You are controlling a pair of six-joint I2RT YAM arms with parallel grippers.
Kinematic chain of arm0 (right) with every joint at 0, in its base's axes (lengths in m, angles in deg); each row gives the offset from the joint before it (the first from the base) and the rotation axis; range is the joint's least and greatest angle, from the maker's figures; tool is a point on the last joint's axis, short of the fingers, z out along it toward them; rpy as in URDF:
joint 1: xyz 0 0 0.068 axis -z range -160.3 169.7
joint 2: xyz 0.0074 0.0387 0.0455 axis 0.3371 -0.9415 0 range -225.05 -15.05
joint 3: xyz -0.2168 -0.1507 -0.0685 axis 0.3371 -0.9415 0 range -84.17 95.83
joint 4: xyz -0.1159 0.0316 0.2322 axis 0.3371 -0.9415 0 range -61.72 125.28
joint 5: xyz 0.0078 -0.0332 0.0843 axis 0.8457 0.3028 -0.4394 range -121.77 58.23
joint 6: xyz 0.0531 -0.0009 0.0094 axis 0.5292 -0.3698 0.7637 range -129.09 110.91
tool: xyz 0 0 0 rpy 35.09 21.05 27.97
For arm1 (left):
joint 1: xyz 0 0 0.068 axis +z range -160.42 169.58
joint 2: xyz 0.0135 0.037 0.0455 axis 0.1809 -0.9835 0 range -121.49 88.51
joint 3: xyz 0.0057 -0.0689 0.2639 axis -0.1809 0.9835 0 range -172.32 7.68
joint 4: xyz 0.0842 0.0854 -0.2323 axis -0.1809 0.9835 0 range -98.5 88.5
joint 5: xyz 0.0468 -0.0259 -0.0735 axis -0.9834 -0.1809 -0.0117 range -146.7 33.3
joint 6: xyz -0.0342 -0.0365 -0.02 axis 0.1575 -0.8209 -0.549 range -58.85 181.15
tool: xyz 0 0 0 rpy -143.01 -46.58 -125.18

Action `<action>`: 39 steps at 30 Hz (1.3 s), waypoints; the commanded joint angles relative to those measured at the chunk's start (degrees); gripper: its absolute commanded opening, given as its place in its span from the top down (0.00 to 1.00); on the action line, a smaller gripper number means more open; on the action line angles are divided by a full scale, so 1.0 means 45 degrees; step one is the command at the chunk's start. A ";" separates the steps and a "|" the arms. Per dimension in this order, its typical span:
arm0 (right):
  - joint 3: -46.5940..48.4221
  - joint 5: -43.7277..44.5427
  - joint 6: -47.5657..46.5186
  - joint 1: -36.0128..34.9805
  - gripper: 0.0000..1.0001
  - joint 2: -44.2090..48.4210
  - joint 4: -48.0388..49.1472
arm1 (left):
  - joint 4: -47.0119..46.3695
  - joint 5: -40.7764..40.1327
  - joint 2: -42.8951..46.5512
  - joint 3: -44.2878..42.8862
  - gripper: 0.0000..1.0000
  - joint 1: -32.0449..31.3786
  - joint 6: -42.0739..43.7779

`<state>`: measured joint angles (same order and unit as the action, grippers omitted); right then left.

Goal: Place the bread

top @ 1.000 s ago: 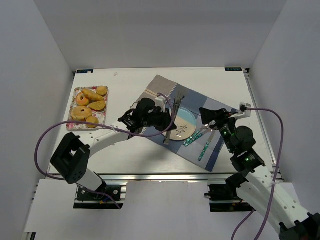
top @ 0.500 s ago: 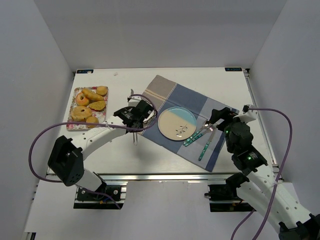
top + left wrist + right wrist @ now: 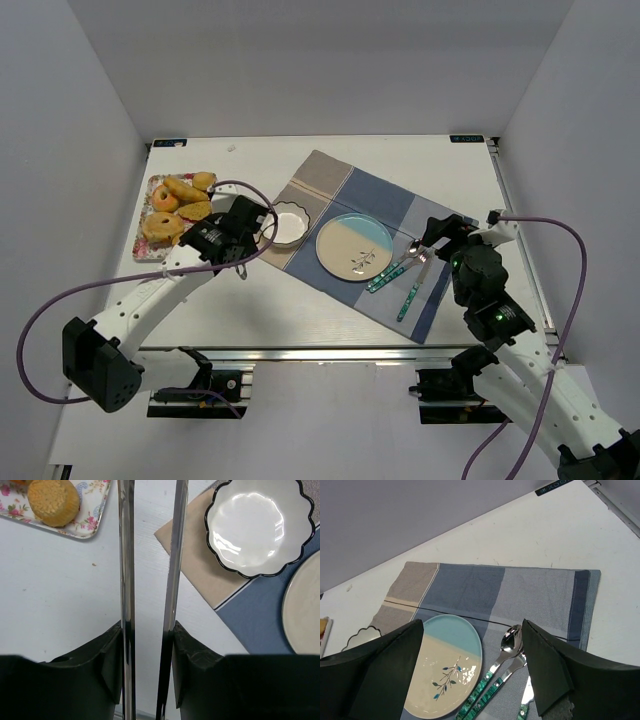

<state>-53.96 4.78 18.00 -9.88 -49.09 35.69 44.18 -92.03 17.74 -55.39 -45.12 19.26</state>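
The bread roll [image 3: 181,188] lies untouched on the floral tray [image 3: 148,250] at the left of the counter [image 3: 300,310]; it sits toward the tray's far end, crowded by a donut [image 3: 165,200] and several round buns; nothing is lifted yet, so the step in hand is, as I read it, the approach to the pick. The left gripper [image 3: 148,642] has its jaws clasped on the outsides of a pair of metal tongs [image 3: 126,580]; the two tong arms stand a narrow gap apart and run out of the top of the wrist view, so their tips cannot be seen. Beneath them is bare counter, between the tray's near corner, where one round bun [image 3: 52,500] sits, and a small white scalloped bowl [image 3: 260,525] on the edge of the checked placemat [image 3: 250,610]. The right gripper [image 3: 471,625] hangs with jaws wide and empty above the placemat's right part, near the green-handled cutlery [image 3: 487,682] beside the two-tone plate [image 3: 445,675]; it seems to have no share in this step.

The next move, in my judgement, calls for swinging the tongs left and away over the tray; setting one tip on each side of the roll across its narrow width, clear of the donut; squeezing firmly enough to lift without crushing; the plate looks the likely landing place, though the task names none.
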 commanded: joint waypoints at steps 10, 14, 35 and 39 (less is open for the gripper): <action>0.0004 0.0275 -0.0258 0.0051 0.15 -0.0091 0.0848 | -0.0513 0.0330 -0.0484 -0.1297 0.50 0.2903 0.0477; 0.0062 0.0236 -0.0317 0.0051 0.15 -0.0344 0.0848 | -0.1744 0.2787 -0.1324 -0.1473 0.48 0.5281 0.1767; 0.0238 -0.0018 -0.0474 0.0051 0.15 -0.1068 0.0906 | -0.2157 0.4844 -0.4900 -0.3953 0.33 0.7691 0.2707; 0.0258 -0.0076 -0.0473 0.0051 0.15 -0.1263 0.0984 | -0.2235 0.4649 -0.4803 -0.3895 0.33 0.7981 0.2629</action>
<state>-53.98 3.84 16.78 -9.88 -54.47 36.93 34.94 -71.20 -5.75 -70.82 -10.13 31.17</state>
